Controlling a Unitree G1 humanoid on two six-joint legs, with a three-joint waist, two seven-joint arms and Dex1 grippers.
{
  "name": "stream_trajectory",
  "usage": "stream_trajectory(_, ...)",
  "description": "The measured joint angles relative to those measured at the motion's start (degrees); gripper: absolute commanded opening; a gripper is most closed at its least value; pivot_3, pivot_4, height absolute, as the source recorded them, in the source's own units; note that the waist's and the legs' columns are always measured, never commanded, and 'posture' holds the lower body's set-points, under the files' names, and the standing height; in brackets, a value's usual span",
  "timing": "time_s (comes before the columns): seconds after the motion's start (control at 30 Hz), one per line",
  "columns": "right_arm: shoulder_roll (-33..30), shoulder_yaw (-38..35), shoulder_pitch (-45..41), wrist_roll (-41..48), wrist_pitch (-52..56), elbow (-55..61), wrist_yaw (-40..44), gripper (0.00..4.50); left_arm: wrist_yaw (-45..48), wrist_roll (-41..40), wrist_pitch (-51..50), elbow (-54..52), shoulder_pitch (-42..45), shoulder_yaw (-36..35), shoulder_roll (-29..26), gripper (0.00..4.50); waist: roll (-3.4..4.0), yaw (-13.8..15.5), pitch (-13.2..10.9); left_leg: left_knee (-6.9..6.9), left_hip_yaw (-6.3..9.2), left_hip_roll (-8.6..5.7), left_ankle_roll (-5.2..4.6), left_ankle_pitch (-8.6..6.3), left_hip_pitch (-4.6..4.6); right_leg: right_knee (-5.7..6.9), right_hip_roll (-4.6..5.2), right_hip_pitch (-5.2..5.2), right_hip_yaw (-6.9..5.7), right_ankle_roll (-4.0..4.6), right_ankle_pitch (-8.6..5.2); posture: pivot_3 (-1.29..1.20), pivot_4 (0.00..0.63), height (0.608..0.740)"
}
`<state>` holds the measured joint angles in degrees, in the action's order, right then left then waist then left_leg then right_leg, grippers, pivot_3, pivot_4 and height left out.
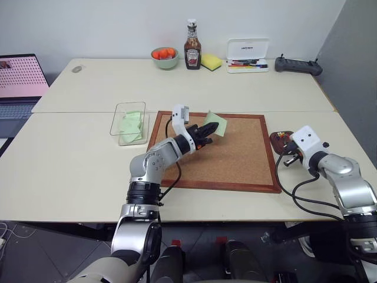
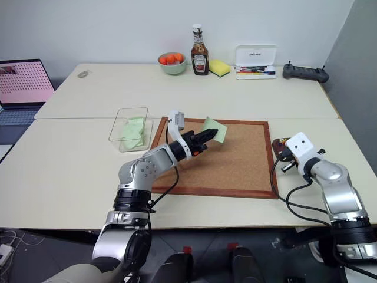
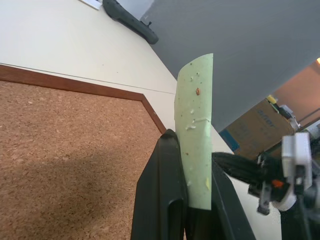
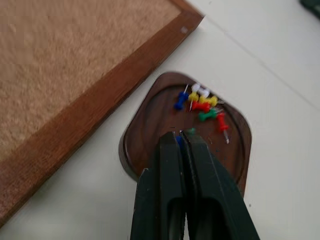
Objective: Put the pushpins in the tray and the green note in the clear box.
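The corkboard [image 1: 227, 150] is lying at the table's [image 1: 70, 171] centre. At its nine o'clock, just beside its frame, the clear box [image 1: 129, 122] is sitting with paper slips inside. At three o'clock the tray [image 4: 150, 125] is lying just beside the frame, pushpins [image 4: 202, 105] resting in it. Toward twelve o'clock, along the far edge, a fruit bowl [image 1: 165, 57], ketchup bottle [image 1: 192, 46], sponge [image 1: 211, 61], pen case [image 1: 248, 56] and controller [image 1: 298, 66] are standing in a row.

— What's the room like?
— Two cream counters [image 1: 88, 177] pushed together against a plain white wall [image 1: 106, 26]; a grey partition [image 1: 356, 71] stands on the right.
— And underneath?
— Dark floor [image 1: 35, 247].
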<state>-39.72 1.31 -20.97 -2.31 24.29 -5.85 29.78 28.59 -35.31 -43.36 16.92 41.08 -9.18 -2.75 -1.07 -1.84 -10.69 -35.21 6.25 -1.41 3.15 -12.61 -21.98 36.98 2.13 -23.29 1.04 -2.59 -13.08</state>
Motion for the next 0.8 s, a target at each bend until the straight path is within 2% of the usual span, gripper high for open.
stream_trajectory(0.07,-0.1,0.5,-1.8,-1.4,-1.2,-2.9,-0.6,0.69,-0.2,0.0,0.0,-0.1,0.1,0.0,0.0,0.0,-0.01,0.1,0.0,-0.03,0.0,0.0,0.0,0.0,0.01,0.01,0.0,0.01,0.0,-0.02,0.01,0.0,0.15,0.74)
stream_trajectory(0.2,-0.3,0.6,-2.5,-3.0,-2.0,-5.7,-1.3,1.69,-0.4,0.0,0.0,-0.3,0.1,-0.2,-0.1,0.0,-0.01,0.1,0.0,-0.03,0.01,0.0,0.01,0.0,-0.01,-0.01,0.0,0.02,-0.01,-0.02,0.01,0.0,0.15,0.74)
stream_trajectory(0.37,0.2,0.0,-3.3,-3.1,-2.0,-5.8,-1.7,2.53,-0.5,0.0,-0.1,-0.3,0.1,-0.2,-0.1,0.0,-0.01,0.0,0.0,-0.03,0.01,0.0,0.01,0.0,-0.01,-0.01,0.0,0.02,-0.01,-0.02,0.01,0.0,0.15,0.74)
stream_trajectory(0.67,0.7,-3.1,-3.8,-0.2,0.8,-2.6,-1.3,4.49,-0.5,-0.1,-0.2,-0.9,0.8,-0.2,-0.9,0.0,-0.02,0.0,0.0,-0.03,0.01,0.01,0.01,0.0,-0.02,-0.01,0.0,0.01,-0.01,-0.02,0.01,0.0,0.15,0.74)
stream_trajectory(0.8,0.3,-5.5,-5.5,1.9,2.9,0.5,-0.6,4.49,-1.6,0.1,-0.2,-3.5,2.2,-0.4,-3.4,0.0,-0.02,0.0,0.0,-0.03,0.03,0.02,0.01,0.0,-0.01,0.01,0.0,0.01,-0.02,-0.02,0.01,0.0,0.15,0.74)
